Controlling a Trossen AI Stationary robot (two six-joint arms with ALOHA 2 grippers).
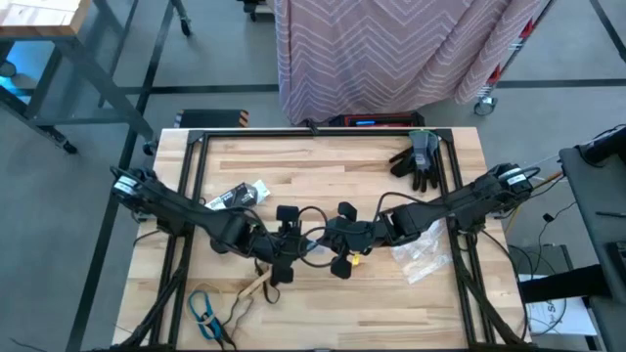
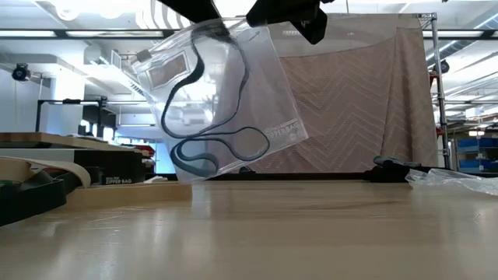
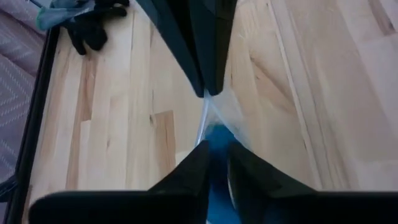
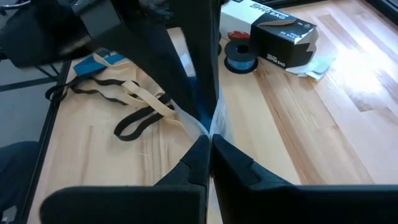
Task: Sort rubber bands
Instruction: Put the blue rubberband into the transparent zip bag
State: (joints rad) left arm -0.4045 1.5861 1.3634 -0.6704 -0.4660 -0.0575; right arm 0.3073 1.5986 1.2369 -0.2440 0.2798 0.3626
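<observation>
Clear, crinkly plastic makes up the zip bag (image 2: 226, 101) that hangs in the air over the middle of the wooden table (image 1: 323, 176), pinched at its top edge by both arms, and inside it a dark blue rubber band (image 2: 206, 148) droops in loose loops down to the bag's lower corner. The right gripper (image 4: 210, 146) has its two dark fingers pressed together on the thin film, and the left gripper (image 3: 214, 152) also nips the bag's edge between nearly closed fingers; the two claws meet tip to tip above the table centre in the high view. So the step in hand looks like bagging: one band is already in, and the bag is being held up, perhaps to settle the band or to close the mouth. Still loose on the table near the left arm's side lie a tan flat rubber band (image 4: 146, 99), a black rubber band (image 4: 134, 121) touching it, and a blue band (image 1: 203, 308) near the front edge. A black cardboard bag box (image 4: 283, 34) and dark grey work gloves (image 1: 419, 161) sit well apart. Next, I judge, the bag must be set down and one claw freed to fetch another band of the same colour.
</observation>
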